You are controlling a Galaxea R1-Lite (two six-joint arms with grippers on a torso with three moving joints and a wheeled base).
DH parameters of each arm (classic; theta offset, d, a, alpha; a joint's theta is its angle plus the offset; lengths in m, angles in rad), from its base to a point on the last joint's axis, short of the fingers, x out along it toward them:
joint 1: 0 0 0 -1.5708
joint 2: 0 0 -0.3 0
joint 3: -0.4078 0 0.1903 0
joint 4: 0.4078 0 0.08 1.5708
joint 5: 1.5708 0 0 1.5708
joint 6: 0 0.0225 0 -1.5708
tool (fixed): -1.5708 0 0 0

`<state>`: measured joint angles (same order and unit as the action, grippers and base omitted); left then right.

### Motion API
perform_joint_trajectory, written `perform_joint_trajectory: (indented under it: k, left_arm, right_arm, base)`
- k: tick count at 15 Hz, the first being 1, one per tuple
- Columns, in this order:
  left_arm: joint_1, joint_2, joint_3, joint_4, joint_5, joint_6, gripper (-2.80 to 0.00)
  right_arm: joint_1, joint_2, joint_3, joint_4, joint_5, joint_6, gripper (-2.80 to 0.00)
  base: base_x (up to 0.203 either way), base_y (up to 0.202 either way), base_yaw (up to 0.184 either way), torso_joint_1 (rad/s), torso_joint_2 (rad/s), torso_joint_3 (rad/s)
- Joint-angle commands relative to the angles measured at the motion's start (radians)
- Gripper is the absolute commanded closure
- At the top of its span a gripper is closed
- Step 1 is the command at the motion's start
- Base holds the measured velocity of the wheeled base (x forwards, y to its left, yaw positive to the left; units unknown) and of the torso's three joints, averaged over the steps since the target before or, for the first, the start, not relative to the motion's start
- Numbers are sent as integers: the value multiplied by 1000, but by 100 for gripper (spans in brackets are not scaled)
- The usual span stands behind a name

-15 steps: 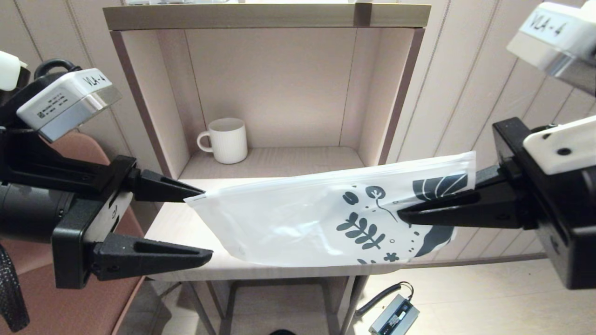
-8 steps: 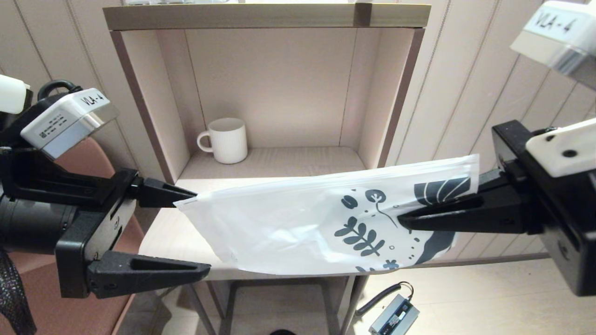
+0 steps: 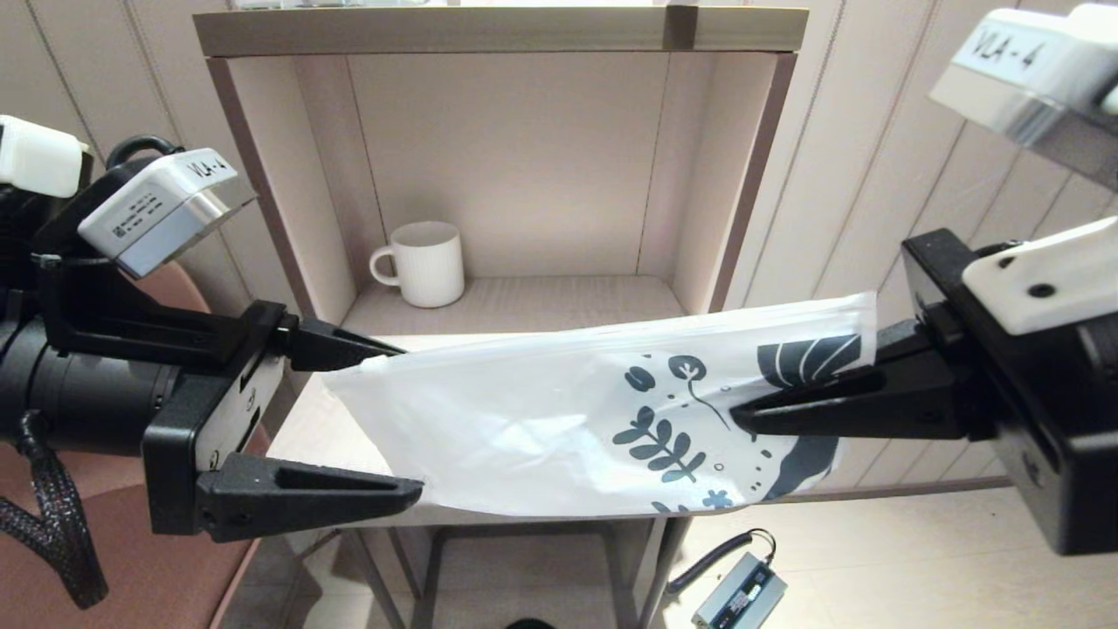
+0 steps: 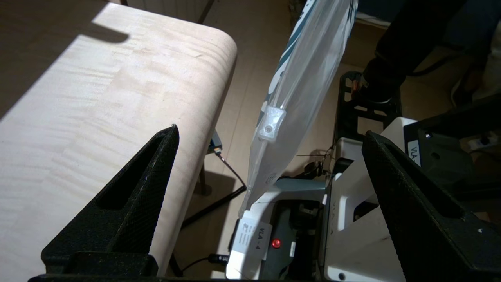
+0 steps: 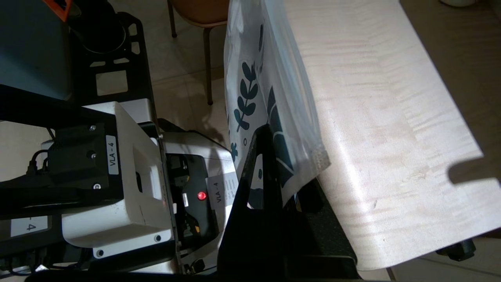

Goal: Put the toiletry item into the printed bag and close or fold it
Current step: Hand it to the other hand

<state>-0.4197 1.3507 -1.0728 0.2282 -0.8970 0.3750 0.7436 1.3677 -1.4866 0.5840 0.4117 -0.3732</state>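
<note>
1. While it hangs in the air over the front edge of the tabletop [image 3: 349, 419], the printed bag [image 3: 559, 419] is stretched sideways, its leaf-and-flower end toward the robot's right.
2. Its small white zip slider [image 4: 271, 123] sits at the plain end, near the left claw.
3. The right claw [image 3: 742, 418] is clamped together on the printed end of the bag.
4. The left claw [image 3: 410, 424] stands wide apart around the plain end; its upper finger is at the bag's top corner, its lower finger just beside the bottom edge, gripping nothing.
5. Behind, a white mug [image 3: 424, 262] stands in the open shelf [image 3: 498, 31].
6. A small grey box with a cable [image 3: 738, 594] lies on the floor.
</note>
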Motion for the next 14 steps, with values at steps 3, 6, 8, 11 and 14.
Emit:
perform_joint_trajectory:
  k: [3,6,8,11,14]
  left_arm:
    - [-4,1,11,2,-5,2,-280]
    - [-4,4,5,2,-5,2,-280]
    - [-4,5,0,2,-15,-1,-280]
    - [-19,5,-4,2,-22,0,0]
    - [-27,5,-4,2,-44,1,0]
  right_arm:
    - [0,2,3,-30,1,-3,0]
    - [0,1,9,-32,2,-3,0]
    - [0,0,11,-32,2,-3,0]
    - [3,2,6,-32,2,-3,0]
    - [14,4,3,-32,4,-1,0]
  base:
    - [0,0,0,0,0,0]
    - [0,0,0,0,0,0]
    - [0,0,0,0,0,0]
    - [0,0,0,0,0,0]
    - [0,0,0,0,0,0]
